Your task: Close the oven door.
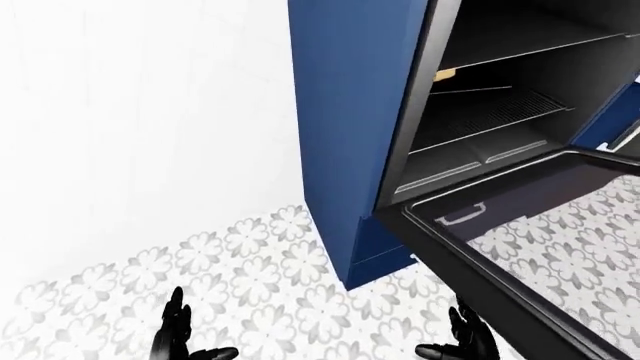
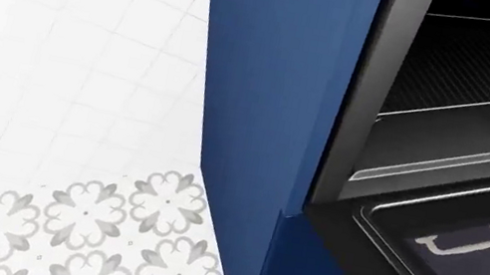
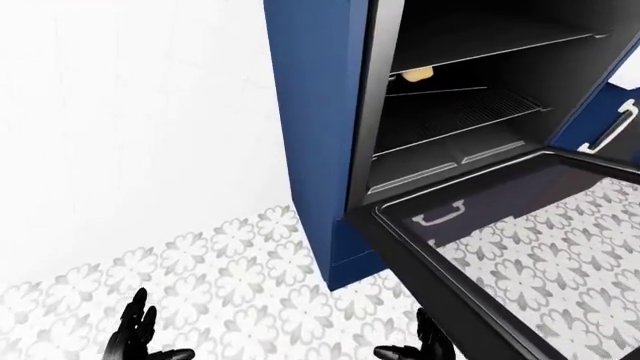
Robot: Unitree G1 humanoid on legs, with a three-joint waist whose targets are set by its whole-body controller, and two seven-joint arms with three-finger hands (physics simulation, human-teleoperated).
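The oven (image 1: 500, 112) is set in a tall blue cabinet (image 1: 350, 112) and its cavity is open, with wire racks (image 1: 500, 112) inside. The black oven door (image 1: 520, 247) hangs open, swung down and out toward the lower right of the left-eye view, with a glass pane. My left hand (image 1: 180, 337) is open at the bottom left, above the floor and well left of the door. My right hand (image 1: 465, 341) is open at the bottom, just by the door's lower left edge. I cannot tell whether it touches the door. Neither hand shows in the head view.
A white tiled wall (image 1: 130, 112) fills the left. The floor (image 1: 260, 277) has grey flower-patterned tiles. Another blue cabinet with a handle (image 3: 610, 127) stands right of the oven. A small yellow object (image 3: 418, 73) lies deep inside the oven.
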